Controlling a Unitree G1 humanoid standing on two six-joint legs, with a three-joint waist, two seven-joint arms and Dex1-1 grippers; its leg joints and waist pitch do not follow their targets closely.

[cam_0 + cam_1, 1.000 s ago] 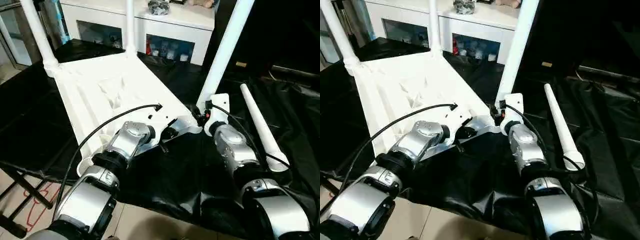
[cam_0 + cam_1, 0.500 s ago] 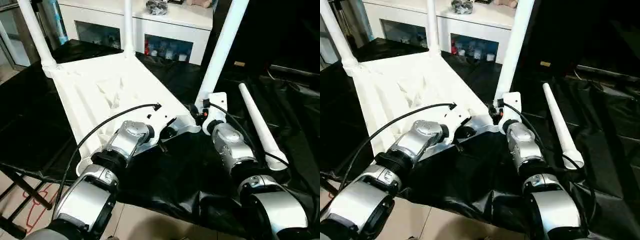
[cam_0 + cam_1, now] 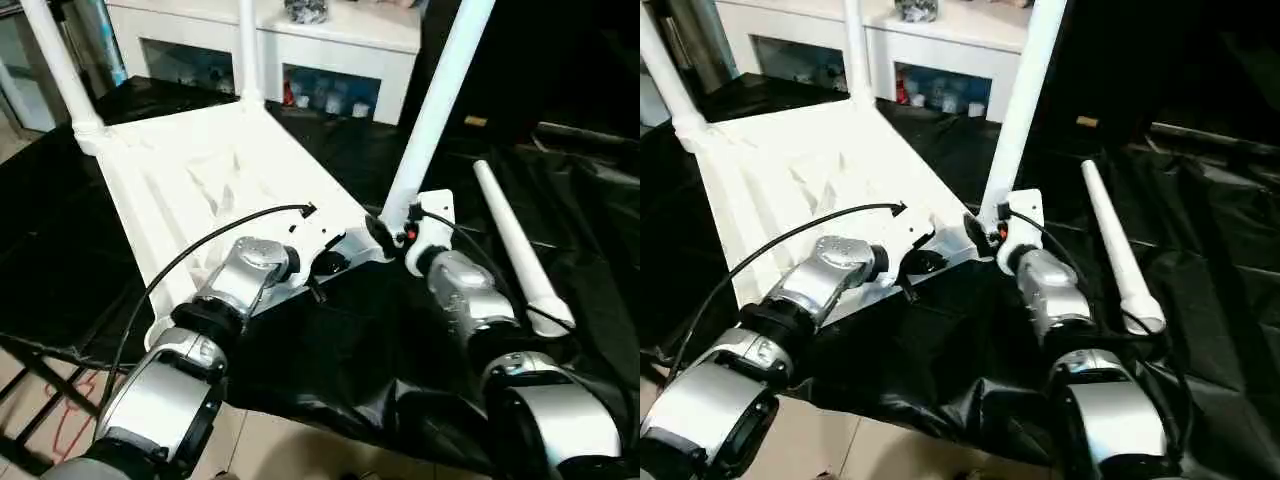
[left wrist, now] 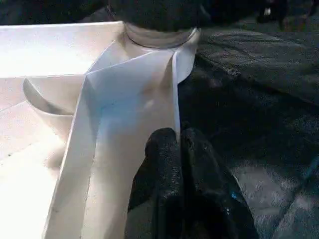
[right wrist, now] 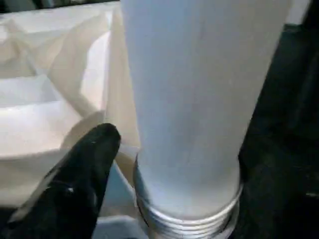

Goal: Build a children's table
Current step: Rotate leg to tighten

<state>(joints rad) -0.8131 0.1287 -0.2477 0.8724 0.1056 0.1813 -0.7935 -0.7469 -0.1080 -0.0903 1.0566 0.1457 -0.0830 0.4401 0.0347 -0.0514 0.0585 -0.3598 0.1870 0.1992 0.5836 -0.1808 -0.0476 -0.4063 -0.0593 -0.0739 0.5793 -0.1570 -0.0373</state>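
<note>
Two hands at the upturned table (image 3: 215, 175), left hand (image 4: 178, 149) shut on its rim, right hand (image 3: 390, 232) spread beside a leg (image 3: 432, 110)

black plastic sheet (image 3: 330, 370) over the work surface, white cabinet (image 3: 330, 50) with glass-fronted compartments behind

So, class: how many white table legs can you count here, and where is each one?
4. Three stand in the upturned tabletop's corner sockets: far left, far middle, near right. One lies loose on the black sheet, right side.
</note>
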